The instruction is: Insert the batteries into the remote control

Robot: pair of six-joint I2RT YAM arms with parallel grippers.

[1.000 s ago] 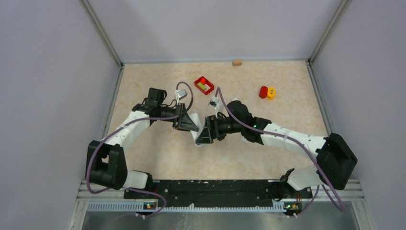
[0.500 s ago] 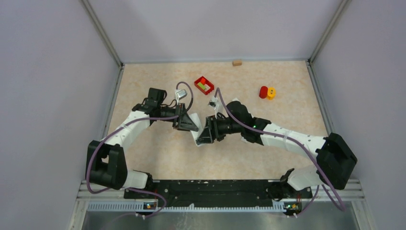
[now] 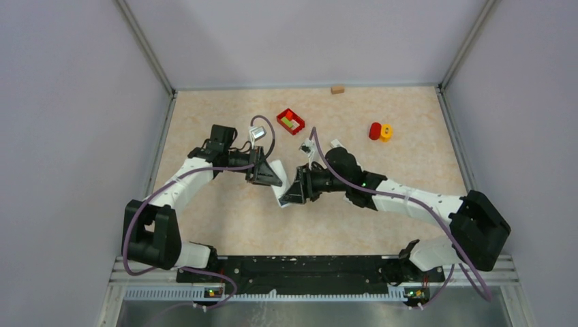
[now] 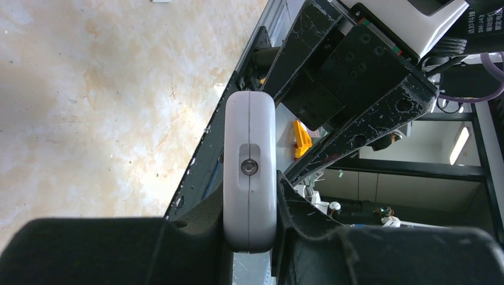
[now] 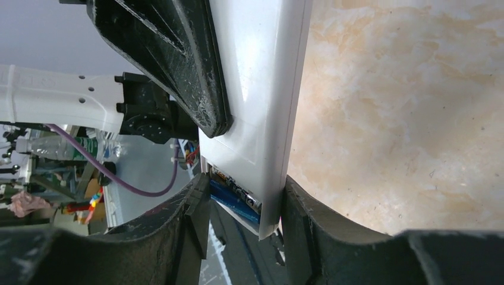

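White hard plastic, the remote [image 3: 281,185] is held up off the table on the robot's side of the red tray [image 3: 290,121], carried between both arms. The left gripper [image 3: 264,174] is closed on the end nearer the tray, and its wrist view shows the remote end-on, pinched from both sides. The right gripper [image 3: 297,189] is closed on the end farther from the tray, one finger tight against each side of the shell. A blue cell [image 5: 233,200] sits in the open bay, near the tips of the right fingers and away from the palm.

The remote looks light and stiff, but its glossy shell is probably slippery, so it is best gripped on the flat sides, clear of the bay. The cells are tiny, round and likely to roll or spring out, so they are best pinched across the middle. The table between the tray and the remote is bare
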